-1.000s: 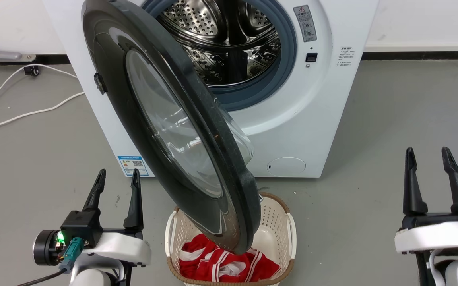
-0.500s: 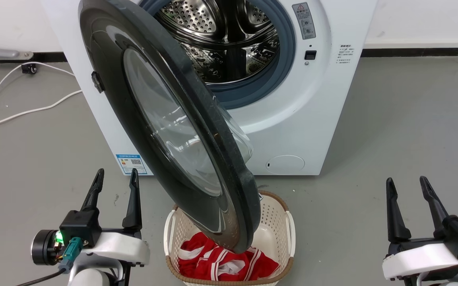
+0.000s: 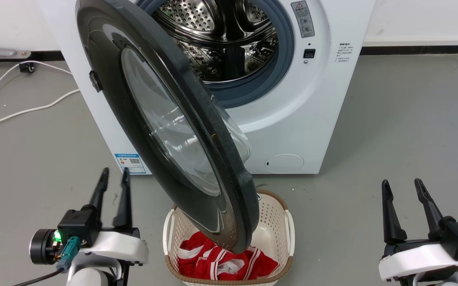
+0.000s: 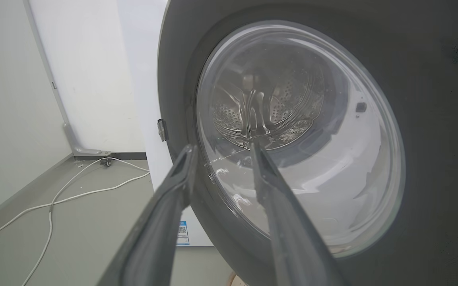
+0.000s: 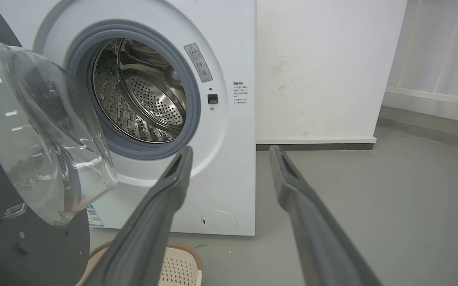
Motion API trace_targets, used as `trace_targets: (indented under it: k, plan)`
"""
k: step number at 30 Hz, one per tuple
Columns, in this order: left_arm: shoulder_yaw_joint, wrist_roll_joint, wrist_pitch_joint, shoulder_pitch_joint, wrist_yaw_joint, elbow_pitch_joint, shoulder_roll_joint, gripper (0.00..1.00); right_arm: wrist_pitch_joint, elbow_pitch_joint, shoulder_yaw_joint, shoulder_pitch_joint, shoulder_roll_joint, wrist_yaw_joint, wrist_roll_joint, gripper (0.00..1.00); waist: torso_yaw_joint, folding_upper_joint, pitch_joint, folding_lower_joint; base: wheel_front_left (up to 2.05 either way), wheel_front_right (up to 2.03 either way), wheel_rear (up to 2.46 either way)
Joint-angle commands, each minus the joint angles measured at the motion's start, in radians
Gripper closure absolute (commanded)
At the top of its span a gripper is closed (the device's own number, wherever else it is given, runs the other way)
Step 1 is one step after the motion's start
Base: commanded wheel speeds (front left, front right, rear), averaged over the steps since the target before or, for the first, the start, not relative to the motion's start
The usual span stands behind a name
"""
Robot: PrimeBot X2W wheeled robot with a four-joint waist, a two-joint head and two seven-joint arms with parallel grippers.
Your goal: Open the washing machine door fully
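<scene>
The washing machine door (image 3: 161,127) was found swung well out from the opening, hinged on the left side of the washing machine (image 3: 296,119). Its free edge was pointed back toward the robot. It was placed between the two pairs of jaws, nearer the left pair. Its glossy outer face was turned to the left gripper (image 3: 114,171) and its inner face to the right gripper (image 3: 401,182). The glass bowl (image 5: 42,131) was seen bulging from that inner face, left of the right jaws. In the left wrist view the glass window was seen ahead of the left jaws, and the lower left rim of the glass was crossed by the two fingers. In the head view a strip of floor was left between the left jaws and the door, so no contact was made.

The left jaws were held slightly parted, with nothing between them. The right jaws were spread wider and were also empty, set well apart from the door.

The steel drum (image 3: 221,39) and the grey-blue gasket (image 3: 282,67) were exposed beyond the door, ahead of the right jaws and to their left. A blue label (image 3: 130,163) was fixed low on the machine just beyond the left fingertips. A round flap (image 3: 284,163) was set low on the front.

A white basket (image 3: 289,226) holding red and white cloth (image 3: 213,264) was placed under the door's lower edge, between the two grippers. A white cable (image 3: 14,115) was laid on the floor to the left of the left jaws.
</scene>
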Motion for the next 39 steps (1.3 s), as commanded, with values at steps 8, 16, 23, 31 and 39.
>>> trace_targets:
  k: [8,16,23,31,39]
  plan:
    - [0.007,0.004,-0.002,-0.015,-0.007,-0.009,0.000,1.00,-0.008,0.012,0.001,-0.016,0.003,-0.001,0.023,0.00,-0.005,0.0000,0.000,0.0000,0.00,0.00,0.00]
    - [-0.001,0.007,-0.002,-0.054,-0.009,-0.149,0.000,1.00,-0.009,0.020,-0.001,-0.020,0.003,-0.001,0.028,0.00,-0.007,0.0000,0.005,0.0000,0.00,0.00,0.00]
    - [-0.037,0.034,-0.002,-0.108,-0.008,-0.368,0.001,1.00,-0.010,0.029,0.008,-0.031,0.003,-0.001,0.039,0.00,-0.012,0.0000,0.011,0.0000,0.00,0.00,0.00]
    - [-0.153,0.067,-0.002,-0.173,-0.023,-0.560,0.004,1.00,-0.010,0.037,0.010,-0.039,0.003,-0.001,0.046,0.00,-0.017,0.0000,0.016,0.0000,0.00,0.00,0.00]
    - [-0.350,-0.016,0.048,-0.159,-0.032,-0.569,0.000,1.00,-0.011,0.048,0.009,-0.039,0.003,-0.001,0.053,0.00,-0.026,0.0000,0.015,0.0000,0.00,0.00,0.00]
